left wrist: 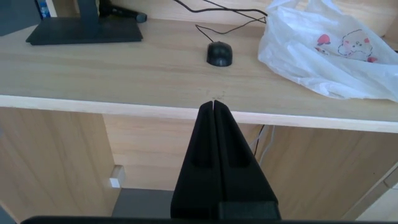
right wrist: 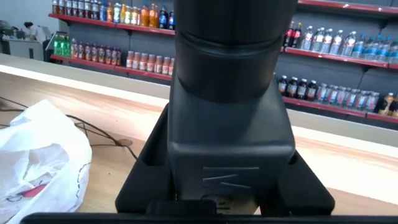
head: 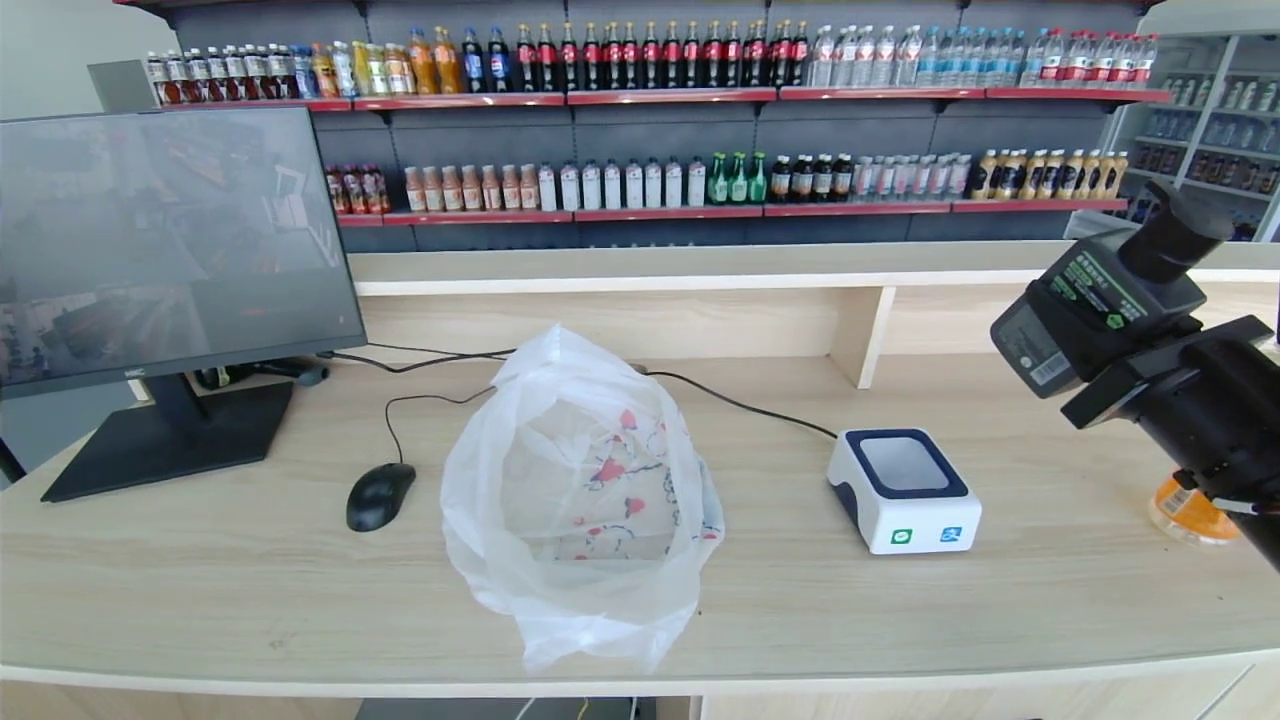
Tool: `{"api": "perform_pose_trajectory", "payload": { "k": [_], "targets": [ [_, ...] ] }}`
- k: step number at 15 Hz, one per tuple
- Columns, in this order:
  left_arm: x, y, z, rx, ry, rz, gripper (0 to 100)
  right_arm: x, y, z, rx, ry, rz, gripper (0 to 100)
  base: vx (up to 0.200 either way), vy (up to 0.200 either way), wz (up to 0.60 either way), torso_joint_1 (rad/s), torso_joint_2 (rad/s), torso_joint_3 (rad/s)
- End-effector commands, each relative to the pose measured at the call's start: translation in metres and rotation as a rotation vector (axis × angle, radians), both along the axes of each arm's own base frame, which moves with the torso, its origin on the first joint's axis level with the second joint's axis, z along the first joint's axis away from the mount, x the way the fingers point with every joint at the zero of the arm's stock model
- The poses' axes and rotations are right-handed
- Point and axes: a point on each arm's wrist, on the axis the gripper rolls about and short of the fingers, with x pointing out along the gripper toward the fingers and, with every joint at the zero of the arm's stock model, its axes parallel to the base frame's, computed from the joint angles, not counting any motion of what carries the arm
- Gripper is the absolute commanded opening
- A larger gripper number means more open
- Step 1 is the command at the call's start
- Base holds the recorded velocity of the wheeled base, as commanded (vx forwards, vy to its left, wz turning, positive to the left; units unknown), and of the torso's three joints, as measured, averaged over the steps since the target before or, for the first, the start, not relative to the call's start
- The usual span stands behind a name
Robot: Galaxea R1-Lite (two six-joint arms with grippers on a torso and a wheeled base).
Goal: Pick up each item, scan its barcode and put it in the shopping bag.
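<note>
Above the worktop's right end, the right pincer pinches a dark bottle well apart from the scanner beside the mid-worktop shopping bag, its barcode apparently tilted away, risking a misread; the left pincer points level, pressed together, before the front edge.

One bag, one scanner, one black bottle, one mouse, one monitor

black bottle, white bag (red print)

Head above counter, wrists roughly counter-level, all sharing shopping bag
</note>
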Motion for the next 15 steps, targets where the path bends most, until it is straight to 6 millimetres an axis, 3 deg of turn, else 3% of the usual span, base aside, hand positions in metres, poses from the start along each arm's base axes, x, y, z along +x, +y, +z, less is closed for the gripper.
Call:
{"api": "perform_pose_trajectory", "payload": {
  "k": [1, 6, 15],
  "targets": [
    [0.0, 0.0, 0.0, -0.003, 0.0, 0.0, 0, 0.002, 0.001, -0.001, -0.002, 0.005, 0.001, 0, 0.0, 0.2, 0.0, -0.002, 0.0, 0.002],
    [0.0, 0.0, 0.001, -0.003, -0.006, 0.0, 0, 0.008, -0.001, -0.001, 0.001, 0.006, -0.011, 0, 0.0, 0.2, 0.0, 0.008, 0.0, 0.003],
    [0.0, 0.0, 0.001, -0.001, -0.006, 0.0, 0, 0.018, -0.004, -0.01, 0.011, 0.05, -0.025, 0, 0.0, 0.0, 0.07, 0.0, 0.0, 0.001]
  ]
}}
